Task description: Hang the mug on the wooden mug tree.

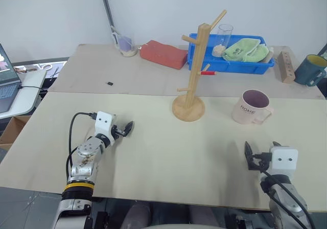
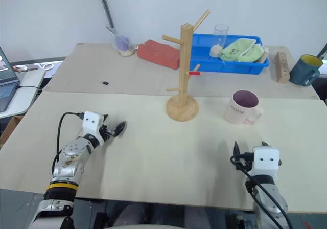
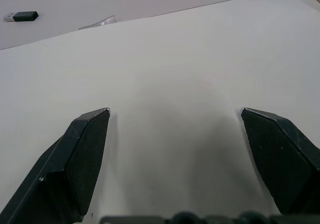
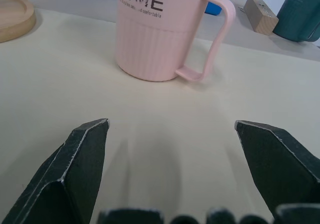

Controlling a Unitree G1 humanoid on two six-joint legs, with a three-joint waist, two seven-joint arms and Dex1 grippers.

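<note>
Right pincer point(image 4: 170, 129) gapes wide and empty, the mug point(image 4: 157, 31) upright just ahead, apart from it

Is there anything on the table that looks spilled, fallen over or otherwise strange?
Nothing stands out. The mug stands upright on the table, apart from the wooden mug tree, which is upright with bare pegs. The clear glass stands in the blue tray beside a green cloth. Both hands, left and right, are open and hold nothing.
</note>
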